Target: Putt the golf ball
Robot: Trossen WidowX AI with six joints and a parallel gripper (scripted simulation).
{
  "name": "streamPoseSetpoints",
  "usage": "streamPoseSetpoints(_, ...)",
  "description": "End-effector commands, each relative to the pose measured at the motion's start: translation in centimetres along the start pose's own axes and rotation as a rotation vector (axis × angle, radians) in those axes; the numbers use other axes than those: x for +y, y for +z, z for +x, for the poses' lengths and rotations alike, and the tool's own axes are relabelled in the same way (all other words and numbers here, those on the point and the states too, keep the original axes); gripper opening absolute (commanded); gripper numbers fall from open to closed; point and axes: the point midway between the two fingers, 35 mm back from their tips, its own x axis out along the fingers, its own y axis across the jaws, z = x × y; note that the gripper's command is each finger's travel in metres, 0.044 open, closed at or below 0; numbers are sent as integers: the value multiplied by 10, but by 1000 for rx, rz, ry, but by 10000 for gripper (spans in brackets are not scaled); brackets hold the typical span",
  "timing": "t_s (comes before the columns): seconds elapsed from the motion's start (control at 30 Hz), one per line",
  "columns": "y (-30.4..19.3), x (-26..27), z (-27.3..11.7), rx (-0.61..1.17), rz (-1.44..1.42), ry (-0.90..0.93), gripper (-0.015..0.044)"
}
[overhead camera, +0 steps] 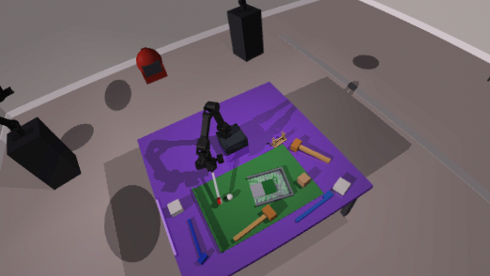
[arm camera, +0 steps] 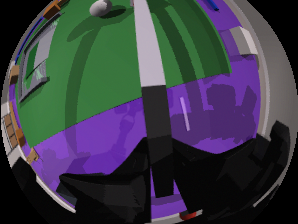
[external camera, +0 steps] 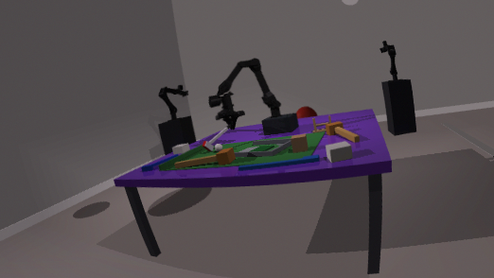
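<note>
My gripper (overhead camera: 212,168) (external camera: 231,126) (arm camera: 154,140) is shut on the black grip of the red putter (overhead camera: 215,184) (external camera: 219,136) (arm camera: 150,55). The white shaft slopes down to the red head, which is low over the green mat (overhead camera: 225,235) (arm camera: 105,65); whether it touches the mat I cannot tell. The head is out of frame in the wrist view. The white golf ball (overhead camera: 229,197) (external camera: 219,147) (arm camera: 101,7) is on the mat, just beside the head, on the side towards the grey ramp (overhead camera: 259,192) (arm camera: 44,47). The raised green (overhead camera: 269,187) is behind the ramp, inside a grey border.
A wooden mallet (overhead camera: 249,228) (external camera: 194,162) lies on the mat's near side, and another (overhead camera: 315,154) by its far corner. A brown block (overhead camera: 304,179) is beyond the green. Blue sticks (overhead camera: 194,237) (overhead camera: 314,207), white blocks (overhead camera: 175,207) (overhead camera: 342,186) and a small wooden rack (overhead camera: 279,140) surround the mat.
</note>
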Motion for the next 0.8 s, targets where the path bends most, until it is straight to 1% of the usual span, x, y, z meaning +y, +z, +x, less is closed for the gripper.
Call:
streamPoseSetpoints(0.0, 0, 0, -1, -1, 0, -1, 0)
streamPoseSetpoints(0.27, 0, -3, 0, -1, 1, -1, 0)
streamPoseSetpoints(0.5, 0, -30, 2, -3, 6, -6, 0)
streamPoseSetpoints(0.77, 0, -31, 2, -3, 6, -6, 0)
